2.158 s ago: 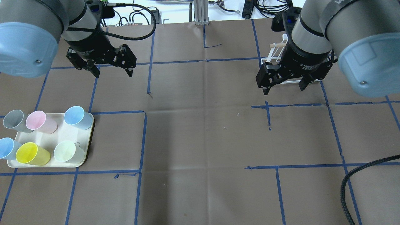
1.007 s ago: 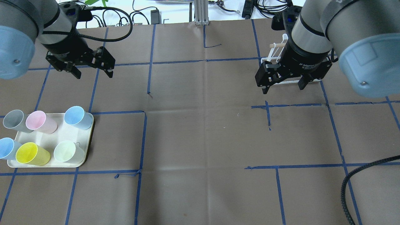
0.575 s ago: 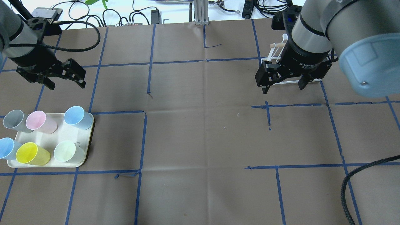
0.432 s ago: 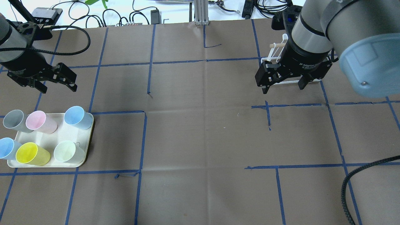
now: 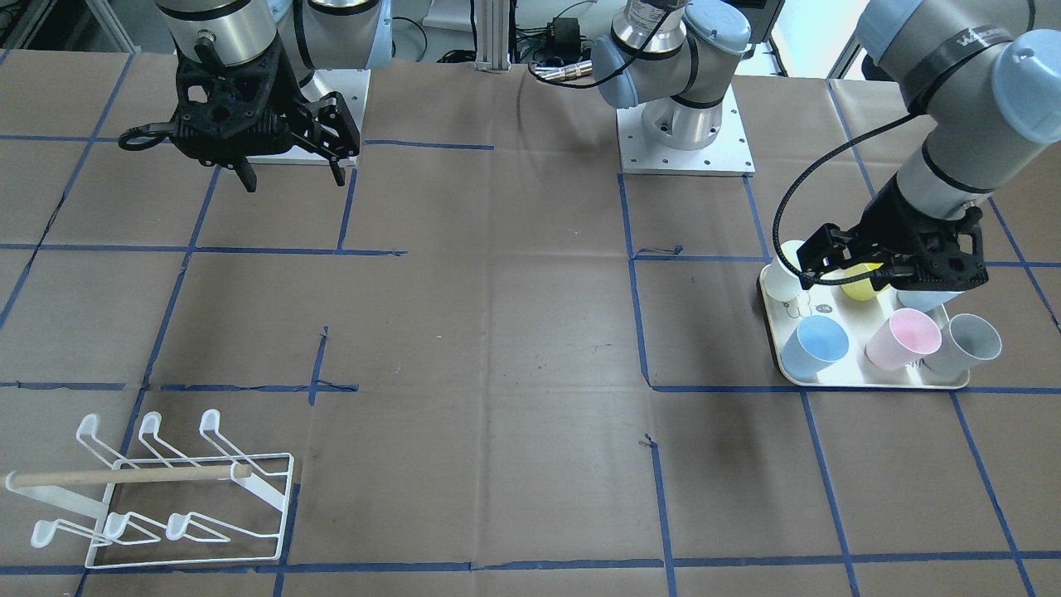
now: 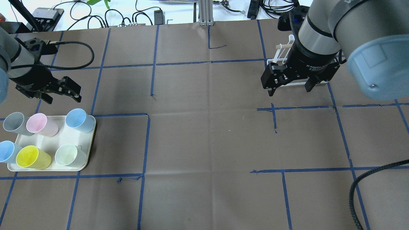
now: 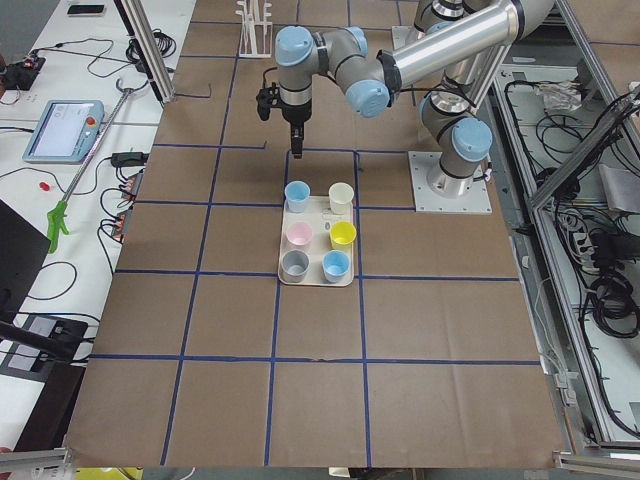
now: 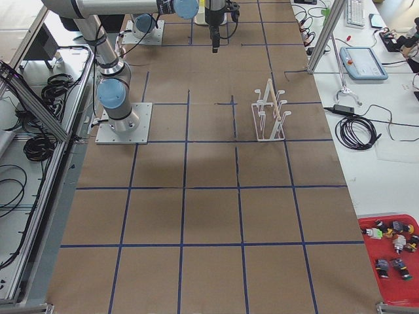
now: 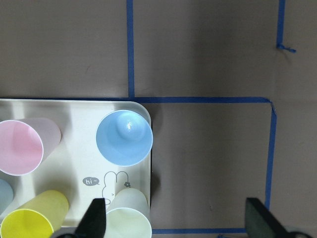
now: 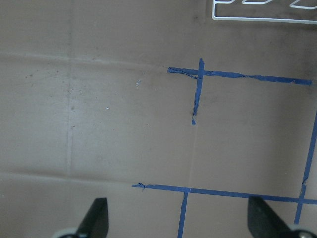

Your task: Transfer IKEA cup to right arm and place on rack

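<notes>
Overhead exterior: left gripper (image 6: pixel 64 99) being held spread, empty, by tray (image 6: pixel 64 138) of cups (image 6: pixel 76 118); right gripper (image 6: pixel 290 92) being held spread, empty, beside rack (image 6: pixel 282 52).

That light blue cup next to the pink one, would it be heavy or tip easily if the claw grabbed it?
Probably light: the light blue cup looks like thin, empty plastic. It stands upright, mouth up, narrower at the base, so a sideways nudge might tip it. Its smooth tapered wall could slip in a loose grip.
</notes>
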